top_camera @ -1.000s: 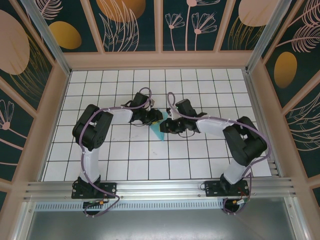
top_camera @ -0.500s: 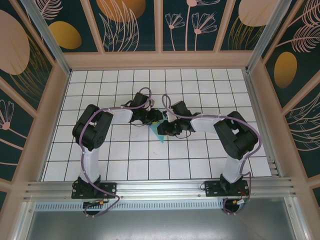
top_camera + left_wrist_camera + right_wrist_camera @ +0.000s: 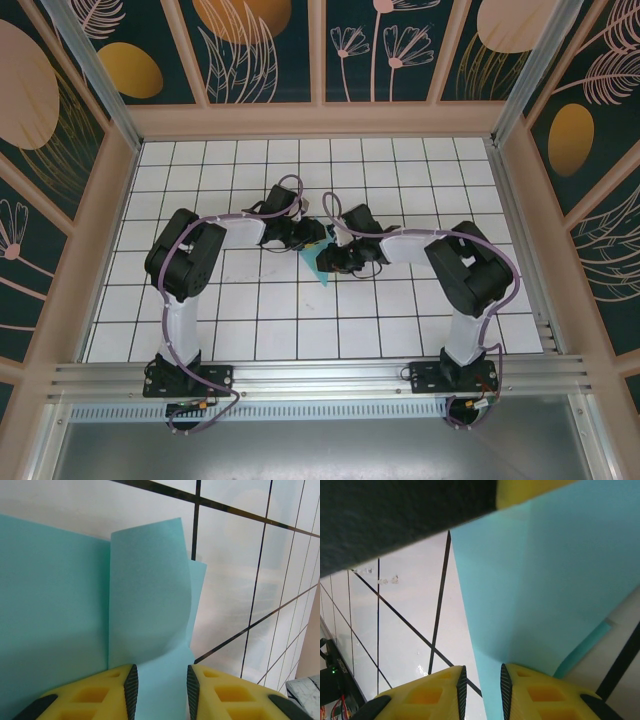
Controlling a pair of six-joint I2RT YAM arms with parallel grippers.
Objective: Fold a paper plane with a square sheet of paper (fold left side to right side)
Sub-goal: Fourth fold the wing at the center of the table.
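We look down from above and behind the arm bases (image 3: 190, 378) over the whole table (image 3: 250, 330), both wrist views very close, facing past their yellow fingers (image 3: 95, 697), all three sharing the blue paper (image 3: 320, 270)

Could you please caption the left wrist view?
Left gripper straddling folded turquoise paper, one flap curling up off the gridded table.

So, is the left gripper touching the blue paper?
Cannot tell. Left wrist view: the paper sits between the jaws of the left gripper, but neither contact nor gap shows plainly.
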